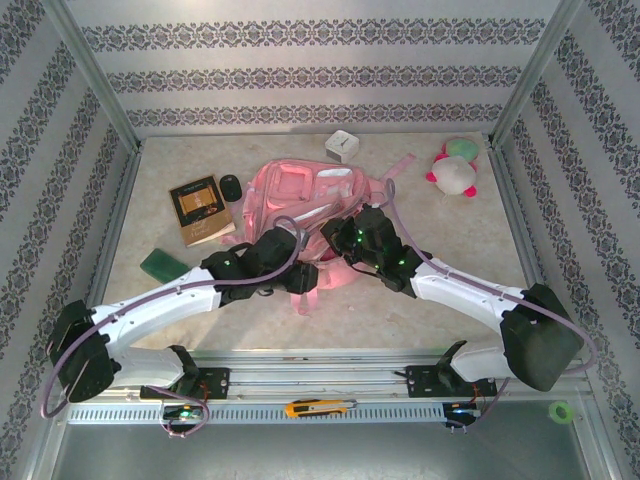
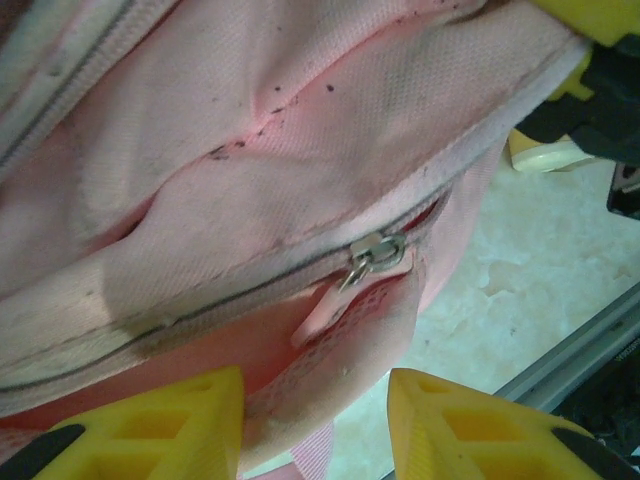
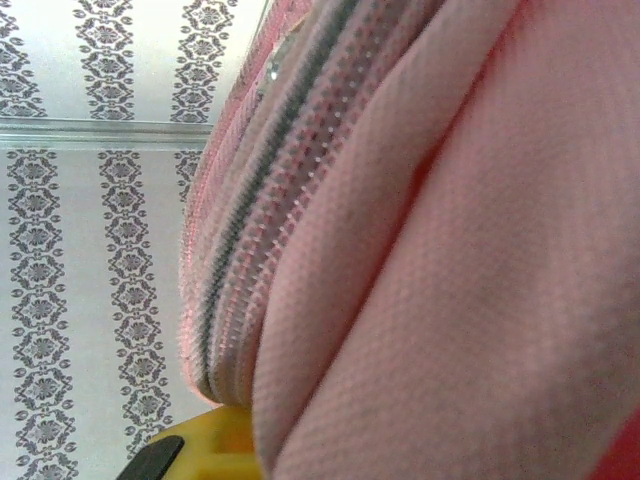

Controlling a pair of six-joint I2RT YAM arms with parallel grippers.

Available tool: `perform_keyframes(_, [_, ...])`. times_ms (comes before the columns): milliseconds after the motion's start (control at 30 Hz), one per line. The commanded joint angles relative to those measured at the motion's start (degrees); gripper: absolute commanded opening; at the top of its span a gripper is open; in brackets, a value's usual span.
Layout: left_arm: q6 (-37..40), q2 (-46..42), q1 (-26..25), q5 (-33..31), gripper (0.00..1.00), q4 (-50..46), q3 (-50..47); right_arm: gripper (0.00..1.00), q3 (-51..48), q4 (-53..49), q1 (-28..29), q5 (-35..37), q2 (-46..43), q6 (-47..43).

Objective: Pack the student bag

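I have the student bag (image 1: 292, 192) lying mid-counter (image 1: 460, 290), with both arms over its near edge. My left tool (image 2: 315, 430) stands part open astride the bag's hem, below a zip pull (image 2: 375, 250); whether it pinches, I can't tell. My right tool (image 1: 335, 232) is closed, pressed into pink cloth. Around the bag lie a book (image 1: 203, 208), a white box (image 1: 342, 146) and a plush toy (image 1: 455, 172). The arms hide the bag's near half.

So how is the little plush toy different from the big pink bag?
The student bag is far bigger than the plush toy. The bag lies in the middle; the toy sits off in the far right corner. The bag is mostly pink; the toy is mostly white with pink bits. Both have pink and look soft.
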Motion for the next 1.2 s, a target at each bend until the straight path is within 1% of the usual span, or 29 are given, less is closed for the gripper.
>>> perform_keyframes(0, [-0.87, 1.98, -0.97, -1.46, 0.4, 3.28, 3.67, 0.0, 3.08, 3.68, 0.77, 1.4, -0.12, 0.19])
perform_keyframes(233, [-0.4, 4.96, -0.96, -5.73, 0.38, 3.85, 4.62, 0.0, 3.29, 3.68, 1.4, 1.62, -0.5, 0.07])
perform_keyframes(400, [-0.16, 5.8, -0.97, -8.99, 0.32, 4.63, 4.24, 0.0, 3.87, 3.64, 1.7, 1.4, -0.34, -0.3])
perform_keyframes(467, [-0.06, 5.98, -0.97, -9.7, 0.25, 5.41, 4.25, 0.0, 4.16, 3.58, 1.84, 1.33, -0.13, -0.54])
perform_keyframes(600, [0.69, 6.73, -0.9, -9.57, 0.06, 4.67, 5.91, 0.0, 4.79, 1.39, 1.77, 1.03, -0.15, -3.25])
perform_keyframes(667, [0.46, 6.73, -0.65, -8.03, 0.0, 3.75, 6.55, 0.0, 4.59, 0.22, 1.68, 0.66, -0.27, -5.77])
perform_keyframes(800, [-2.08, 5.86, 1.05, -2.67, 0.0, 3.2, 6.16, 0.0, 2.92, 1.17, 1.66, -2.14, -0.41, -10.43])
perform_keyframes(900, [-3.06, 5.67, 2.05, 0.19, 0.0, 2.95, 5.83, 0.0, 2.19, 1.63, 1.59, -3.41, -0.42, -11.77])
perform_keyframes(1000, [-4.05, 5.68, 5.0, 8.13, 0.0, 2.6, 4.01, 0.0, 0.34, 3.72, 0.69, -8.37, -0.23, -15.81])
perform_keyframes(1033, [-4.28, 5.52, 5.61, 9.62, 0.0, 2.86, 3.41, 0.0, 0.24, 3.92, 0.44, -9.23, -0.23, -16.28])
perform_keyframes(1133, [-6.86, 4.96, 9.17, 17.47, 0.0, 6.52, -0.14, 0.0, 0.36, 4.3, -0.7, -12.95, 0.02, -18.69])
perform_keyframes(1167, [-7.44, 4.96, 10.1, 18.92, 0.0, 7.11, -0.86, 0.0, 0.44, 4.23, -1.06, -14.16, 0.09, -19.78])
